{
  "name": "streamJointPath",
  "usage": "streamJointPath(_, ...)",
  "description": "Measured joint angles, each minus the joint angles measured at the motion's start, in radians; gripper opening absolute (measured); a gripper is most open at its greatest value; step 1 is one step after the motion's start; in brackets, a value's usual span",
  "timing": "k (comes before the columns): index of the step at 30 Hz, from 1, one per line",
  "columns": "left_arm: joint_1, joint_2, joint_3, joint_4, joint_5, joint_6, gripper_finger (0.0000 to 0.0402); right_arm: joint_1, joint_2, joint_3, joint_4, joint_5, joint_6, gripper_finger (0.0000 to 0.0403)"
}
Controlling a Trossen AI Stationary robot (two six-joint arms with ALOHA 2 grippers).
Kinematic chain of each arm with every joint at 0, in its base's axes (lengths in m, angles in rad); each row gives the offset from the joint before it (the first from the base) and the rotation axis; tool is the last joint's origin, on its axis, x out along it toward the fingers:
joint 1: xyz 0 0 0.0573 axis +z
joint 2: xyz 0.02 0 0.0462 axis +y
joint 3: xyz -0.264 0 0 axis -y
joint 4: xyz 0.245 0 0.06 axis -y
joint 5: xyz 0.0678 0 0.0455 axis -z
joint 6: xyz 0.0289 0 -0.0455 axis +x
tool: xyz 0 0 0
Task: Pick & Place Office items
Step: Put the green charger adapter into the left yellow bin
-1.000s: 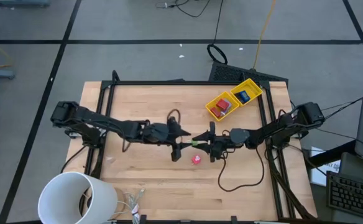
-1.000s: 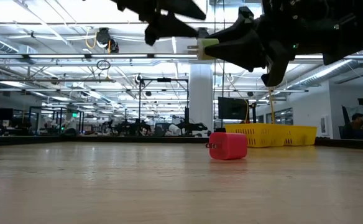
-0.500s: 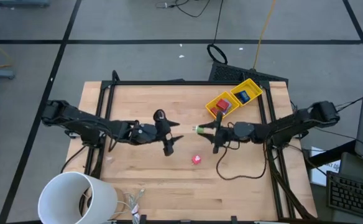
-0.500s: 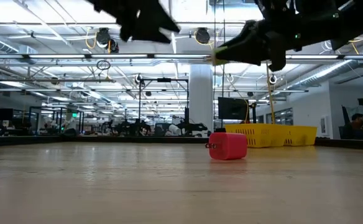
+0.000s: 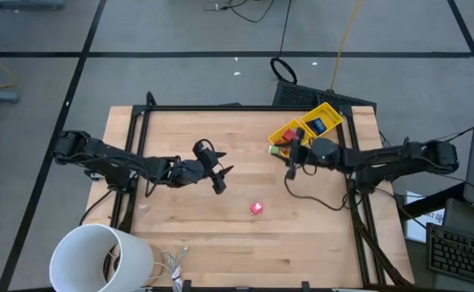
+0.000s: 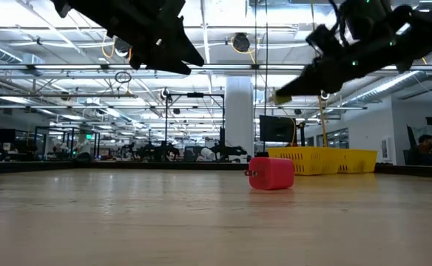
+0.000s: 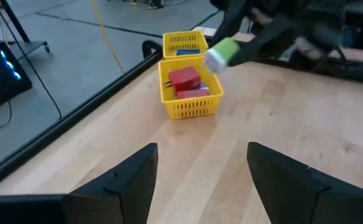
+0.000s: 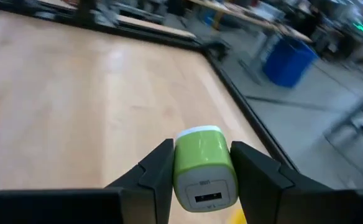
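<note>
My right gripper [image 5: 279,151] is shut on a small green bit with a white end [image 8: 203,163]. It holds the bit in the air just beside the near-left end of the yellow bin [image 5: 332,111]. The bit also shows in the left wrist view [image 7: 221,53] and the low view [image 6: 282,97]. A bright pink-red bit [image 5: 256,208] rests on the table, also seen in the low view [image 6: 271,173]. Red blocks [image 7: 184,78] and blue pieces [image 5: 319,126] lie in the bin. My left gripper [image 5: 220,180] is open and empty above the table's middle. My right gripper pinches the green bit by two opposite sides [image 8: 180,163] between its two fingers [image 8: 153,171]. The fingers come from the table's right, slanting a little down. The bit is lifted clear of the table, its white end [image 8: 198,131] pointing away from the gripper.
A big white cylinder [image 5: 99,258] stands at the near left corner, with loose cords [image 5: 172,264] beside it. A black cable [image 5: 314,201] lies on the table below the right arm. A dark frame [image 5: 221,106] runs along the table's edges.
My right gripper has carried the green bit from the table's middle toward the far right, up to the yellow bin. My left gripper has drawn back from it toward the table's left and a little toward the far edge. The pink-red bit has stayed where it was.
</note>
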Motion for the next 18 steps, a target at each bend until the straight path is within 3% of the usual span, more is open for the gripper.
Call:
streamJointPath(11,0.009,-0.001,0.0,0.002,0.001,-0.054,0.0264,-0.249,-0.004,-0.097,0.032,-0.003,0.147,0.0127)
streamJointPath(18,0.009,-0.001,0.0,0.001,0.001,-0.053,0.0262,-0.377,-0.004,-0.126,0.078,-0.15,0.26,0.0126)
